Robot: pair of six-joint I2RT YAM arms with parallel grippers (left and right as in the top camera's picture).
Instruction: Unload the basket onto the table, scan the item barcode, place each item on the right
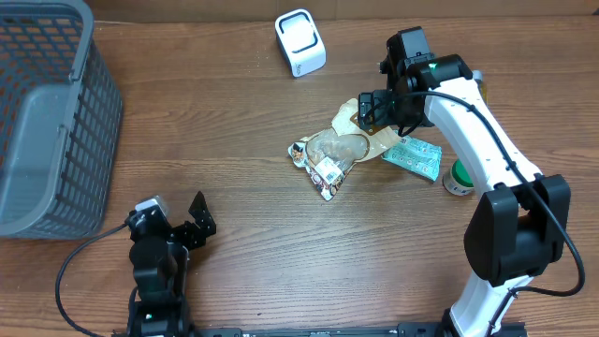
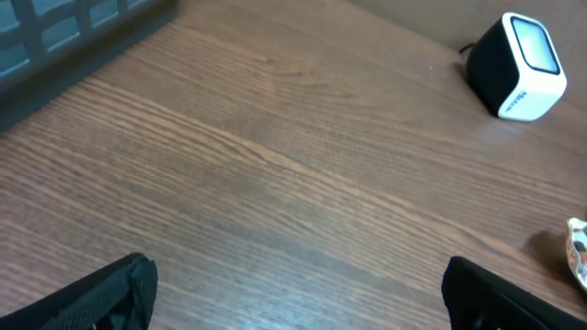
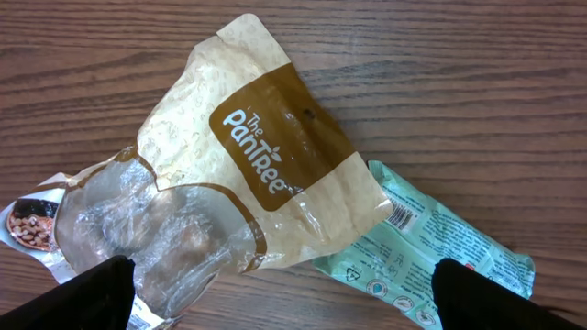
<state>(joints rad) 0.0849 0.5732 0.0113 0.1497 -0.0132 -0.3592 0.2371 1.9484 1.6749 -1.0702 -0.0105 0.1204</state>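
A grey mesh basket [image 1: 47, 112] sits at the far left of the wooden desk [image 1: 281, 253], probably as a bin for finished goods; its visible floor looks bare. Near the front edge, the left end effector [image 1: 192, 225] is parked low with its jaws spread wide and nothing between them. Its wrist camera looks across bare wood toward the scanner, and it appears to be waiting rather than working.

At the back centre stands the white scanner [image 1: 300, 43], well apart from the goods, with its window angled up so that a label can be passed in front of it.

Right of centre lies a loose heap. On the left is a tan bag [image 3: 266, 156] marked "The PanTree" with a clear window. The right end effector [image 1: 372, 110] hovers directly above this bag, jaws released and gripping nothing, which suggests the bag is the chosen item. The bag lies flat on the desk, not yet lifted, and a white barcode label shows on its upturned face.

From under the bag's right edge pokes a mint-green packet [image 3: 440, 247] with a barcode [image 3: 397, 215] in plain view. Farthest right, beside the arm, stands a small green-and-white round container [image 1: 457, 178].
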